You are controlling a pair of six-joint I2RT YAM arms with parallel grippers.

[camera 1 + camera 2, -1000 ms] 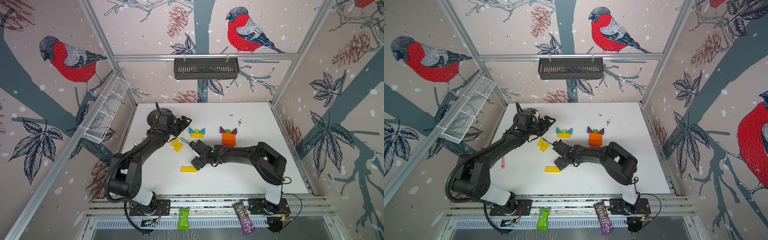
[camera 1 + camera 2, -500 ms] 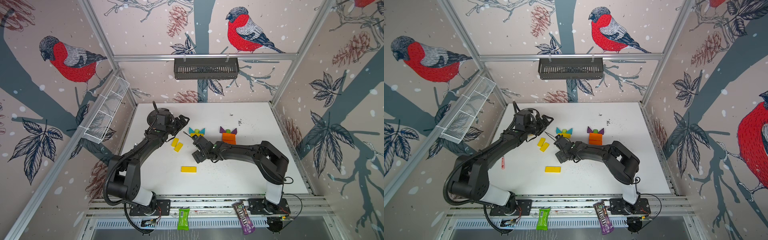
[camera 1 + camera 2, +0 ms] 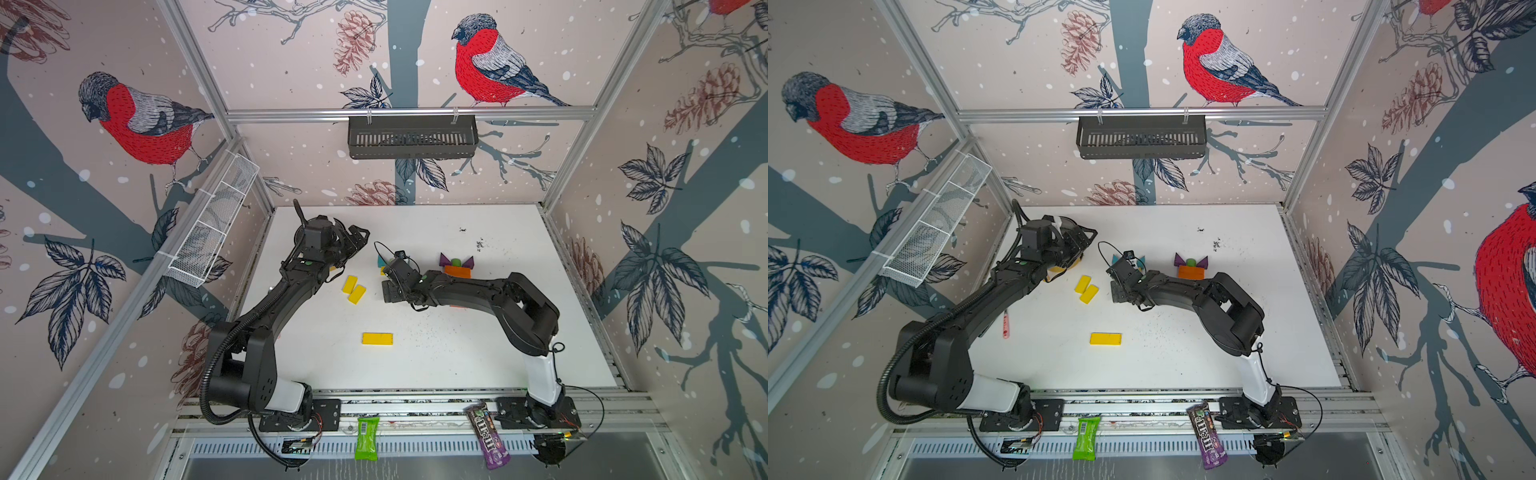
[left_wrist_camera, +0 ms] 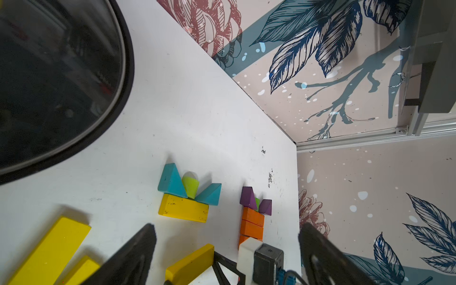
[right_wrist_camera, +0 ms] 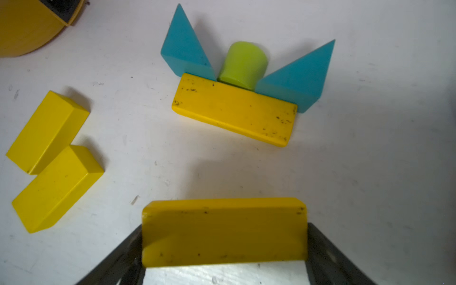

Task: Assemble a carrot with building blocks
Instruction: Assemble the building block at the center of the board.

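**Left, about 10 o'clock on the table [image 3: 498, 353].** My left gripper [image 3: 358, 237] hangs with its jaws spread and nothing between them, near the yellow pot [image 5: 24, 27]. I judge it parked clear so the other arm can work.

**At 5 o'clock from it.** Two loose yellow bars [image 3: 353, 289] lie touching. A third yellow bar [image 3: 377, 338] lies alone toward 6 o'clock of the table. I take these as stock awaiting use.

**Centre.** A yellow carrot is begun.
- A base bar [image 5: 234, 109] lies flat. Two teal triangles [image 5: 296, 76] and a lime-green piece [image 5: 243, 65] touch its 12 o'clock edge as foliage.
- My right gripper [image 5: 224, 246] pinches the held bar [image 5: 223, 222], also yellow, by its two ends.
- The held bar looks raised off the table. It is roughly parallel to the base bar, on its 6 o'clock side and apart from it.
- The end grip leaves the long edges free, so I judge it is meant as the next row of the body.

**At 3 o'clock of this.** The orange carrot [image 3: 456, 270] has purple triangles on top. Its lower part is hidden by the arm.

**Front rail.** A green wrapper [image 3: 366, 432] shows only a barcode. The dark packet [image 3: 486, 436] appears to read m&m's. I see no writing on the blocks.
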